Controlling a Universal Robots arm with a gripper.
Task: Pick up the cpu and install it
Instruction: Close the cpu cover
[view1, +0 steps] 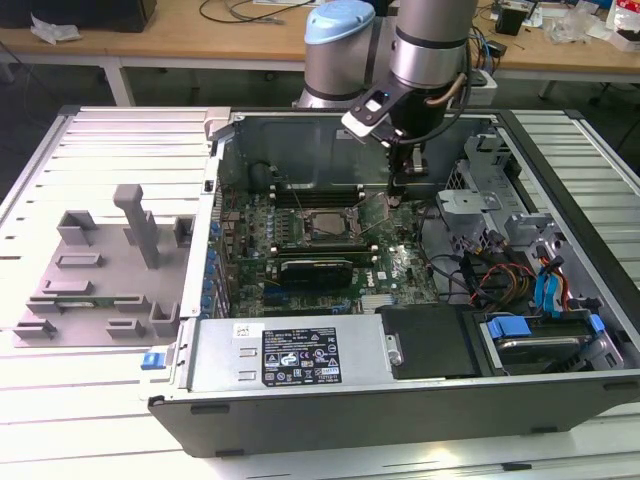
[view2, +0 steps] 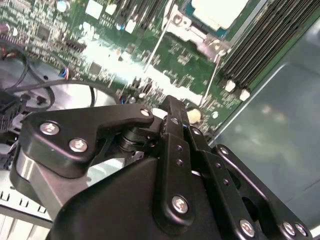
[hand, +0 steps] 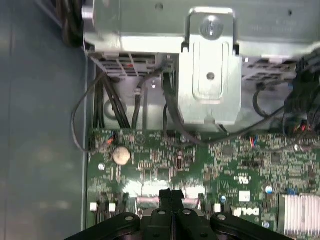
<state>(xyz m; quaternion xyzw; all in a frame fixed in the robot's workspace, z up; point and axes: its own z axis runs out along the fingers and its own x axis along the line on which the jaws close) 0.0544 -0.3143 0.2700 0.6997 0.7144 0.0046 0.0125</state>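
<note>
My pincer (view1: 397, 191) hangs low over the motherboard (view1: 405, 268), fingers pressed together. The cpu (view1: 325, 226) lies flat in its socket (view1: 302, 229), near my tips but apart, toward the exterior view's left. In the second wrist view, its pale plate (view2: 218, 10) sits beyond my closed fingertips (view2: 172, 111).

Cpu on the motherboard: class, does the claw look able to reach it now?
Probably yes: the claw hangs beside the cpu inside the open case, with nothing covering the cpu's top.
</note>
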